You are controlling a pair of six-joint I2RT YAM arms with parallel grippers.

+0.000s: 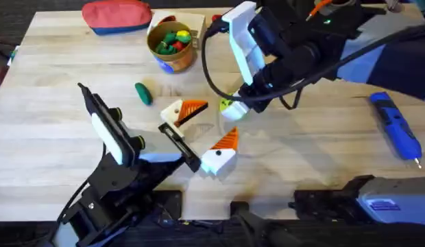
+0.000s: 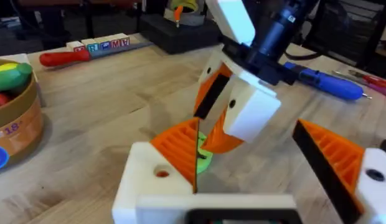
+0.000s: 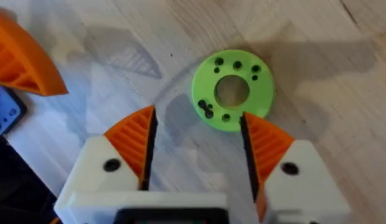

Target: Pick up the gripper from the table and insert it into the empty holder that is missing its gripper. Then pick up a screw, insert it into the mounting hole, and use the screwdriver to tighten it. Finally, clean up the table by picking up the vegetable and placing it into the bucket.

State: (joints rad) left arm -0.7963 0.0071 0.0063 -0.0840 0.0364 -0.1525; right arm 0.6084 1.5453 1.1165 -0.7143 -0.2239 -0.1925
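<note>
- Arms: two. The left claw (image 1: 202, 132) sits low over the middle of the tabletop (image 1: 322, 158), its white fingers with orange ribbed pads spread wide apart and holding nothing.
- The right claw (image 3: 198, 118) hangs just over the one lime-green disc (image 3: 233, 89). Its fingers are parted, one to each side of the disc's near edge. Whether the pads touch the disc cannot be told.
- Disc: one large centre hole and a ring of small holes. It lies flat, under the right claw.
- Vegetable (image 1: 143, 93): one dark green oblong piece, lying loose on the wood. It is near the bucket and well apart from both claws.
- Bucket (image 1: 173, 58): one, upright at the far middle of the tabletop. It holds several toy pieces in yellow, green and red.
- Screwdriver (image 1: 397, 127): one, blue, lying flat at the right side, well apart from both claws.
- Red pouch (image 1: 116, 15): one, at the far edge just beside the bucket.
- Red-handled screwdriver (image 2: 62, 57): one, at the tabletop's edge beside a row of small lettered blocks (image 2: 99, 45).
- Writing: "18" appears on the bucket's side. The letters on the blocks cannot be read.
- Surface: pale wood planks with visible grain. Dark flooring lies beyond the edges.
</note>
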